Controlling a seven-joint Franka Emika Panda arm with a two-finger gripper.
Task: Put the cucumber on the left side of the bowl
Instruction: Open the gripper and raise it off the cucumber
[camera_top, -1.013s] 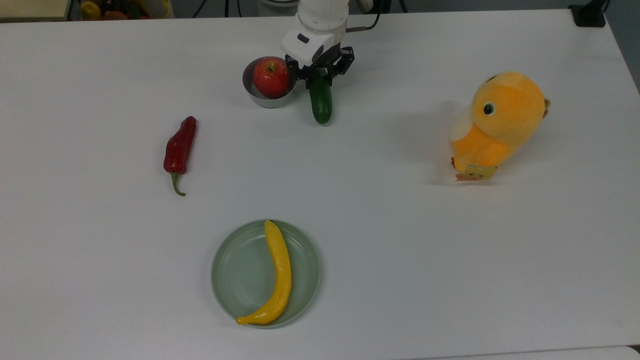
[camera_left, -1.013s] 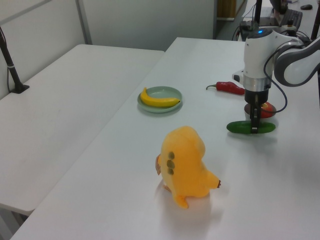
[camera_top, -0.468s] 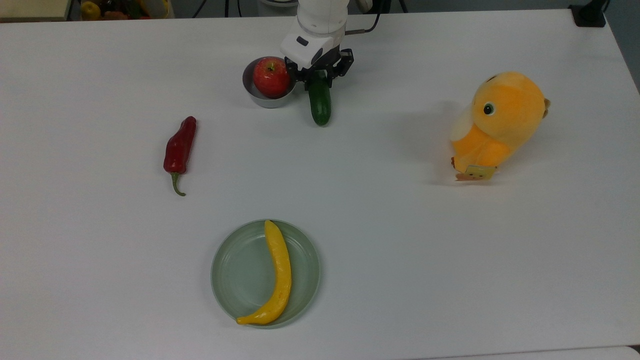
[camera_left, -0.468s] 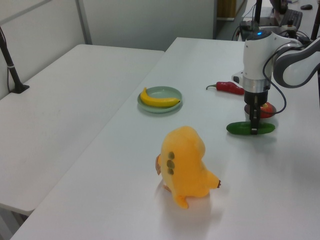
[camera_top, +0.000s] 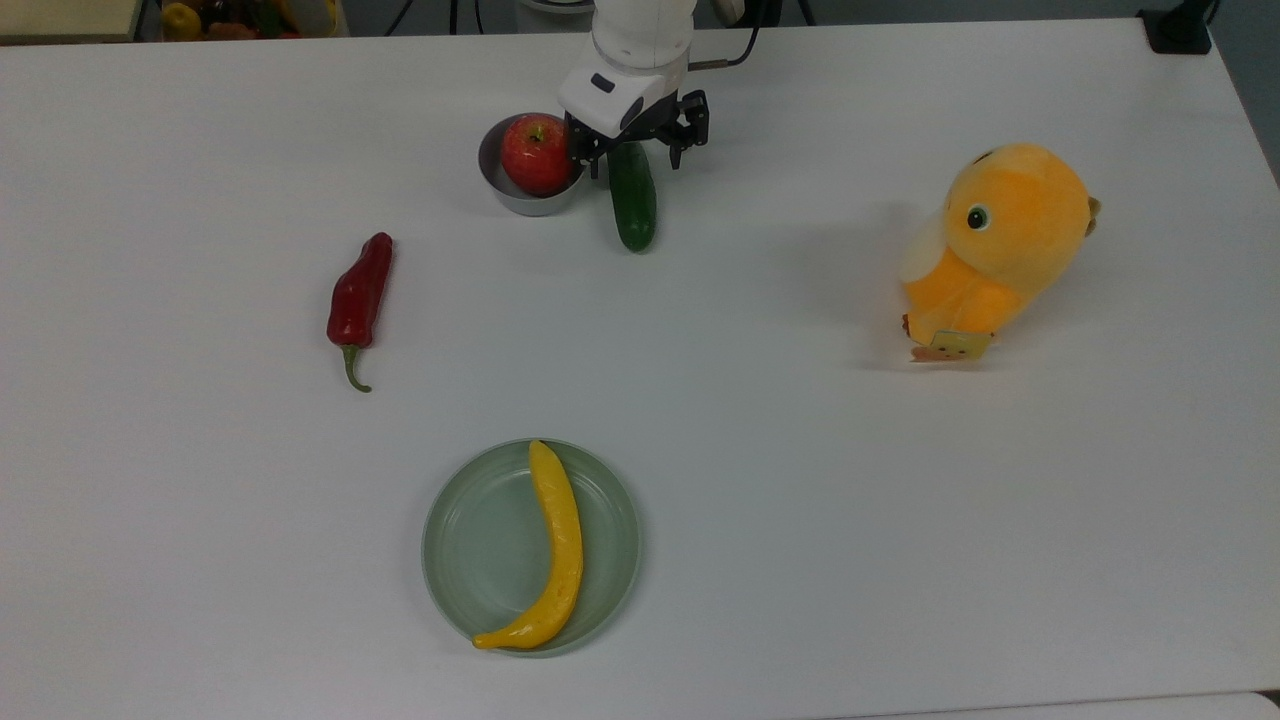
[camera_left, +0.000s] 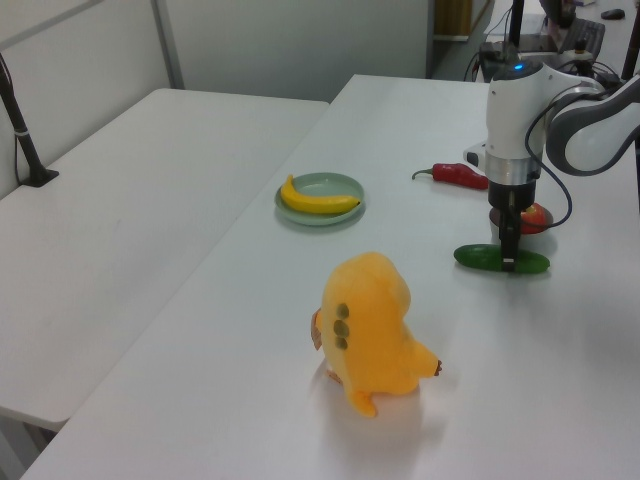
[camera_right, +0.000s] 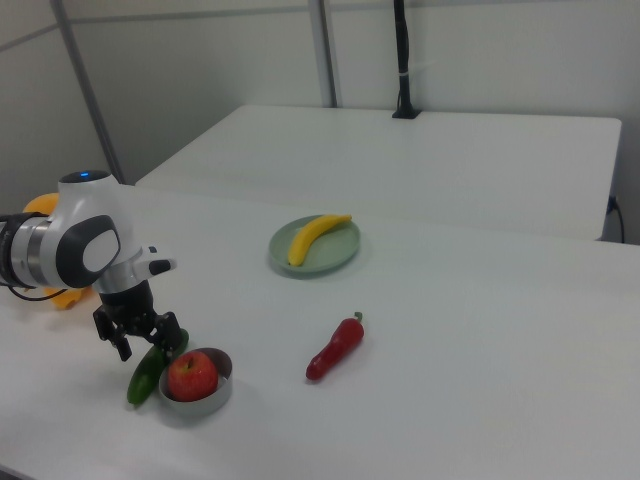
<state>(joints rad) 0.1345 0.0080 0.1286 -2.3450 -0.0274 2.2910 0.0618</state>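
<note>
Since the cucumber (camera_top: 633, 208) already lies flat on the table (camera_top: 900, 500) just beside the bowl (camera_top: 520, 195), on the top view's right of it, the placing looks done in substance. The bowl, which holds a red apple (camera_top: 538, 154), is my landmark: in the right view the cucumber (camera_right: 146, 376) sits on the bowl's left, close against its wall (camera_right: 200, 405), though I cannot tell whether the two touch. The gripper (camera_top: 636, 148) stands over the cucumber's end farther from the top view's camera, fingers spread wide to either side and gripping nothing. By my judgement, what remains is only for the arm to lift clear. The cucumber's long axis runs up and down the top view, roughly tangent to the bowl's side, its free rounded end pointing toward the pale green plate (camera_top: 470, 560) well away from the bowl.
</note>
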